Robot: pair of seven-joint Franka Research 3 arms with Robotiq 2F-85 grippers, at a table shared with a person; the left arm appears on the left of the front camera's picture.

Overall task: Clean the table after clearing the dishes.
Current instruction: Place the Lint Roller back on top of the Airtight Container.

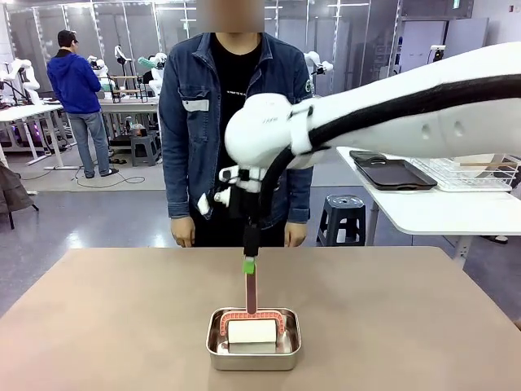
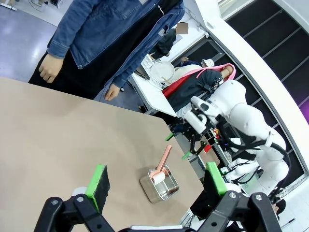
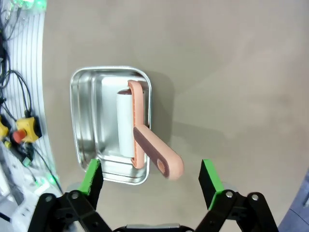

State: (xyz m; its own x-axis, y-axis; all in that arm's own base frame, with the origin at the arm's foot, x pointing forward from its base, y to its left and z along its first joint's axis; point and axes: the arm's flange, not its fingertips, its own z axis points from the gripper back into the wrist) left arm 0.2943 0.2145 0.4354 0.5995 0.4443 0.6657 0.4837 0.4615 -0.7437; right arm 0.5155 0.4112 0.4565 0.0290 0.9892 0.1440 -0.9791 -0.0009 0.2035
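A lint roller [image 1: 251,329] with a white roll and a pink handle lies in a small steel pan [image 1: 216,350] on the near middle of the beige table [image 1: 98,326]. Its handle stands up from the pan. My right gripper [image 1: 248,263] hangs just over the handle's tip. In the right wrist view this gripper [image 3: 150,176] is open, and the handle end of the roller [image 3: 166,164] sits between the fingers, touching neither. My left gripper [image 2: 157,179] is open and holds nothing, high above the table [image 2: 48,135], looking across at the pan [image 2: 149,186]. Dark trays [image 1: 391,173] lie on the white side table.
A person in a denim jacket [image 1: 232,122] stands at the table's far edge, hands [image 1: 183,232] hanging down. The white side table [image 1: 440,208] with a wire rack [image 1: 476,169] stands at the back right, and a stool [image 1: 343,213] beside it. A white plate [image 2: 163,71] stands in the rack.
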